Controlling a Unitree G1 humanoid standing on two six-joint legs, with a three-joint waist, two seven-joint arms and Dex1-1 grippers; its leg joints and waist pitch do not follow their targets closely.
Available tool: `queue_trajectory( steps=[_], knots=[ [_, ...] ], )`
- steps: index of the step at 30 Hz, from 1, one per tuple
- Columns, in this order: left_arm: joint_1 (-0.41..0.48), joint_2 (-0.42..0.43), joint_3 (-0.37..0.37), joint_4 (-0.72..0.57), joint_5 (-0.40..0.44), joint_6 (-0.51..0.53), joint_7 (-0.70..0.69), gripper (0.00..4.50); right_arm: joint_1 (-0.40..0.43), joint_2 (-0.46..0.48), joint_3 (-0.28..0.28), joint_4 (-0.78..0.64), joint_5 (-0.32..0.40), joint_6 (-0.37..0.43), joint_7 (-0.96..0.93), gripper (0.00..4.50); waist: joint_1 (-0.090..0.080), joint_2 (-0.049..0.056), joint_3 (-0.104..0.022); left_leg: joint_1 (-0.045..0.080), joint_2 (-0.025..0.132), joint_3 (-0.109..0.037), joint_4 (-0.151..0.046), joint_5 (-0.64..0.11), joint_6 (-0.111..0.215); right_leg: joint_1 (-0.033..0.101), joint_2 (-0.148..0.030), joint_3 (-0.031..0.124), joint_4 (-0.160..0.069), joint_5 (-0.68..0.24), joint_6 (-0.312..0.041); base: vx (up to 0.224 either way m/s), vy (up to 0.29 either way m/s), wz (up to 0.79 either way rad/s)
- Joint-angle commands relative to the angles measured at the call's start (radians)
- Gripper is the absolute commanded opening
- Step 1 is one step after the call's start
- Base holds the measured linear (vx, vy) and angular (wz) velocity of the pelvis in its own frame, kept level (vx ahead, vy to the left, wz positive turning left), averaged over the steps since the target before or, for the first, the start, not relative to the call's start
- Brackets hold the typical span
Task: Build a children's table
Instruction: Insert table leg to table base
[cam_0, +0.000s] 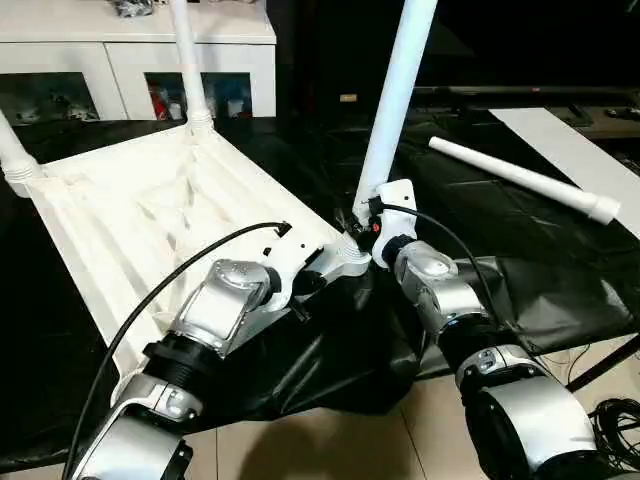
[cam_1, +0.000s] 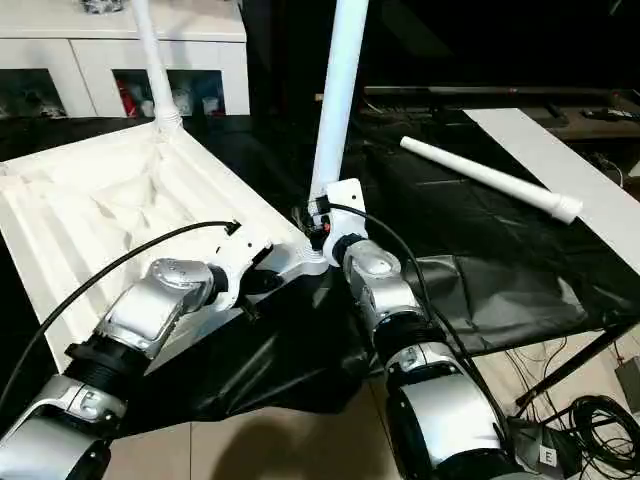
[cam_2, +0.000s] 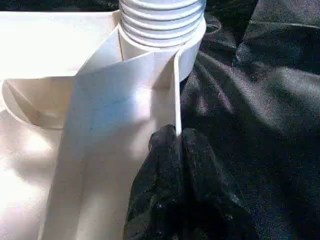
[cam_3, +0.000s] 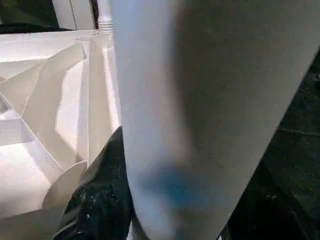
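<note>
The white table top (cam_0: 150, 210) lies upside down, ribbed side up, on black cloth. Two legs stand in its far corners: one (cam_0: 188, 70) at the back and one (cam_0: 12, 150) at the far left. A third leg (cam_0: 395, 100) rises tilted from the near right corner socket (cam_0: 350, 255), and its threaded end (cam_2: 160, 20) sits in that socket. My right gripper (cam_0: 368, 225) is shut on this leg just above the socket. My left gripper (cam_2: 175, 134) is pinched shut on the top's thin rim wall (cam_2: 176, 85) right beside the same corner.
A fourth leg (cam_0: 520, 178) lies loose on the black cloth to the right. Beyond it rests a flat white board (cam_0: 575, 150). A white cabinet (cam_0: 130, 50) stands behind the table top. Cables (cam_1: 590, 420) lie on the floor at the near right.
</note>
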Motion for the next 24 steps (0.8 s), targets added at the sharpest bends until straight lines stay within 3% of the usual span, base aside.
queue_trajectory(
  steps=[1, 3, 5, 6, 7, 8, 10, 15, 18, 24],
  knots=[
    [-0.015, 0.027, 0.006, -0.033, 0.000, -0.022, -0.001, 0.00, 0.084, -0.011, 0.015, 0.135, -0.035, 0.060, 0.024, 2.41, 0.002, 0.015, -0.020, -0.005, 0.030, -0.002, -0.075, -0.247, 0.016, 0.011, -0.083, 0.060, -0.113, -0.191, -0.161, 0.000, 0.000, 0.00],
    [-0.015, 0.036, -0.005, -0.029, 0.001, -0.053, -0.014, 0.00, 0.083, -0.006, 0.000, 0.125, -0.015, 0.039, 0.054, 2.54, 0.002, 0.014, -0.020, -0.005, 0.030, -0.002, -0.075, -0.247, 0.020, 0.011, -0.082, 0.060, -0.115, -0.190, -0.161, 0.000, 0.000, 0.00],
    [-0.013, 0.047, -0.018, -0.025, 0.011, -0.088, -0.025, 0.00, 0.082, -0.001, -0.013, 0.115, 0.003, 0.031, 0.082, 2.74, 0.008, 0.017, -0.024, -0.004, 0.034, 0.001, -0.074, -0.220, 0.028, 0.013, -0.086, 0.062, -0.113, -0.132, -0.168, 0.000, 0.000, 0.00],
    [-0.011, 0.054, -0.026, -0.022, 0.017, -0.104, -0.032, 0.00, 0.082, 0.001, -0.018, 0.105, 0.011, 0.021, 0.103, 2.89, 0.003, 0.013, -0.027, -0.009, 0.034, -0.002, -0.074, -0.181, 0.035, 0.021, -0.080, 0.059, -0.103, -0.069, -0.181, 0.000, 0.000, 0.00],
    [-0.010, 0.055, -0.028, -0.021, 0.018, -0.106, -0.033, 0.00, 0.083, 0.001, -0.019, 0.101, 0.012, 0.015, 0.111, 2.99, 0.003, 0.018, -0.027, -0.010, 0.031, 0.001, -0.068, -0.121, 0.049, 0.024, -0.079, 0.057, -0.094, 0.023, -0.200, 0.000, 0.000, 0.00],
    [-0.010, 0.055, -0.028, -0.021, 0.018, -0.106, -0.033, 0.00, 0.083, 0.001, -0.019, 0.101, 0.012, 0.015, 0.111, 3.04, 0.003, 0.018, -0.027, -0.010, 0.031, 0.001, -0.068, -0.121, 0.049, 0.024, -0.079, 0.057, -0.094, 0.023, -0.200, 0.000, 0.000, 0.00],
    [-0.011, 0.060, -0.034, -0.015, 0.024, -0.123, -0.035, 0.00, 0.087, 0.002, -0.025, 0.085, 0.020, 0.006, 0.137, 3.09, 0.004, 0.020, -0.030, -0.008, 0.032, 0.003, -0.063, -0.070, 0.067, 0.028, -0.079, 0.056, -0.085, 0.122, -0.225, 0.000, 0.000, 0.00],
    [-0.013, 0.067, -0.041, -0.008, 0.020, -0.145, -0.043, 0.00, 0.100, -0.004, -0.034, 0.059, 0.024, -0.021, 0.177, 3.69, 0.003, 0.022, -0.038, -0.007, 0.031, 0.005, -0.054, 0.004, 0.106, 0.036, -0.077, 0.054, -0.069, 0.311, -0.264, 0.000, 0.000, 0.00],
    [-0.014, 0.069, -0.041, -0.002, 0.016, -0.159, -0.046, 0.00, 0.106, -0.009, -0.037, 0.043, 0.028, -0.034, 0.200, 3.91, 0.002, 0.019, -0.037, -0.009, 0.029, 0.009, -0.051, -0.005, 0.128, 0.036, -0.078, 0.055, -0.070, 0.310, -0.268, 0.000, 0.000, 0.00],
    [-0.019, 0.080, -0.038, 0.022, 0.018, -0.194, -0.050, 0.00, 0.132, -0.028, -0.037, -0.035, 0.042, -0.043, 0.262, 4.44, 0.004, 0.018, -0.038, -0.011, 0.033, 0.011, -0.048, -0.001, 0.143, 0.034, -0.078, 0.055, -0.067, 0.314, -0.271, 0.000, 0.000, 0.00]
  ],
)
